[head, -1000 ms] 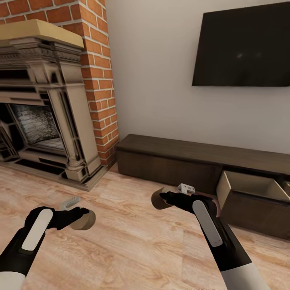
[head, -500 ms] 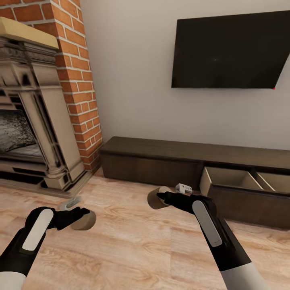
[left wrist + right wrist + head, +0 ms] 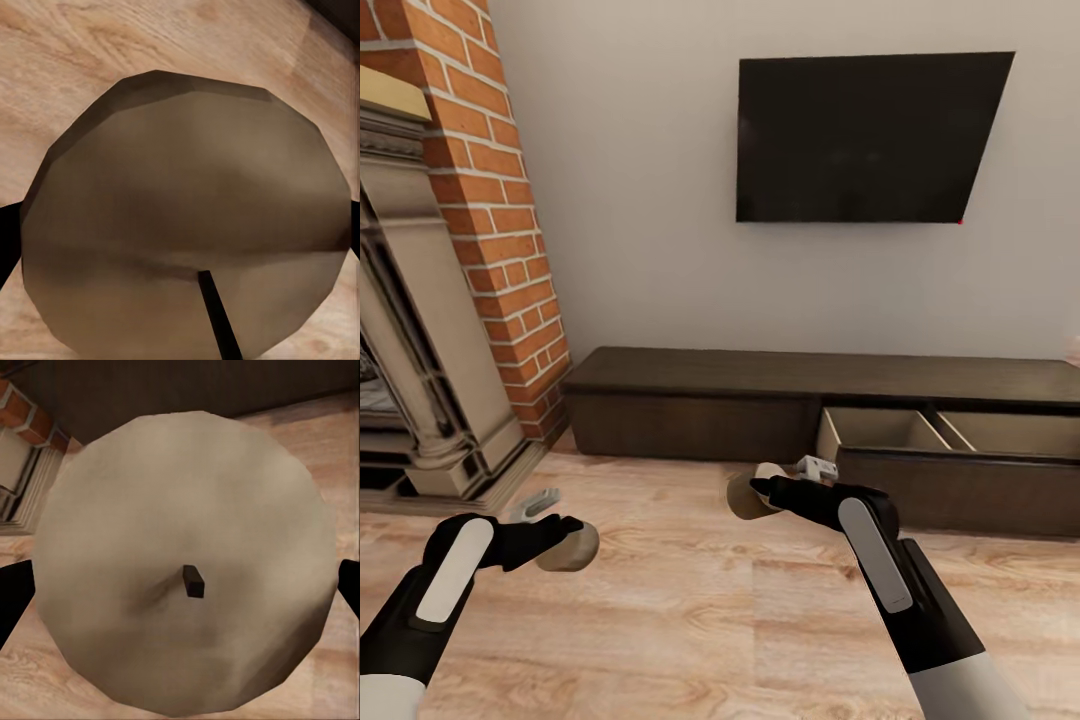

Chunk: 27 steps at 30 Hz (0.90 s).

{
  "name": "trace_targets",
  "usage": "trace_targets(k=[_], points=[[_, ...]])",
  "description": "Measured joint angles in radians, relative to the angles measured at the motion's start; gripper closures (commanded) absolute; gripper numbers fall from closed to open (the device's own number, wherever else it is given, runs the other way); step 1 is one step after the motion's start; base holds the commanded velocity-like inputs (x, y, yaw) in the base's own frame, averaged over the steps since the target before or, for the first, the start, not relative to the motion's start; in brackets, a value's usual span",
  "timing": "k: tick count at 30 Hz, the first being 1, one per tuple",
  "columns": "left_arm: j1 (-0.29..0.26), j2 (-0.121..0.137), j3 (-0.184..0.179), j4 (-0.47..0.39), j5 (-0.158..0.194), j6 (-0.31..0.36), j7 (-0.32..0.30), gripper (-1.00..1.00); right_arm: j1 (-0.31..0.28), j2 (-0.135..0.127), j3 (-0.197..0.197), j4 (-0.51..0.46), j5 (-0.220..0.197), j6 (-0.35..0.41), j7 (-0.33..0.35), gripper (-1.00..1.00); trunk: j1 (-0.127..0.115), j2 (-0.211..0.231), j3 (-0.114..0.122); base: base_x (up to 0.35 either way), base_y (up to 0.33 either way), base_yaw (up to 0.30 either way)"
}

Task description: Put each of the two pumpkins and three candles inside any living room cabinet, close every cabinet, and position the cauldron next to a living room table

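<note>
Each of my grippers holds a beige-grey candle above the wooden floor. In the head view my left gripper [image 3: 565, 540] is shut on one candle [image 3: 572, 548] at the lower left. My right gripper [image 3: 752, 493] is shut on another candle [image 3: 742, 496] near the middle. The left wrist view looks onto the wick end of its candle [image 3: 187, 217], and so does the right wrist view with its candle [image 3: 184, 562]. The long dark-brown cabinet [image 3: 690, 400] runs along the wall ahead, with one drawer [image 3: 950, 450] pulled open at the right, showing its pale inside.
A brick-and-stone fireplace [image 3: 430, 300] stands at the left. A black TV [image 3: 865, 137] hangs on the wall above the cabinet. Wooden floor [image 3: 690, 620] lies between me and the cabinet.
The whole view has swung to the right: the fireplace slid off to the left and more of the open drawer shows. Both grippers keep their candles in the same pose.
</note>
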Motion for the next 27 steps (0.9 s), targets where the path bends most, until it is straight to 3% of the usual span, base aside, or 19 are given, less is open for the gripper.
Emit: trace_targets(k=[27], points=[[0.0,-0.005,-0.003,0.0,0.0,0.0,0.0,1.0,0.0,0.0,0.0,0.001,-0.001,0.0,0.0,1.0,0.0,0.0,0.017,0.0,0.0,-0.273]])
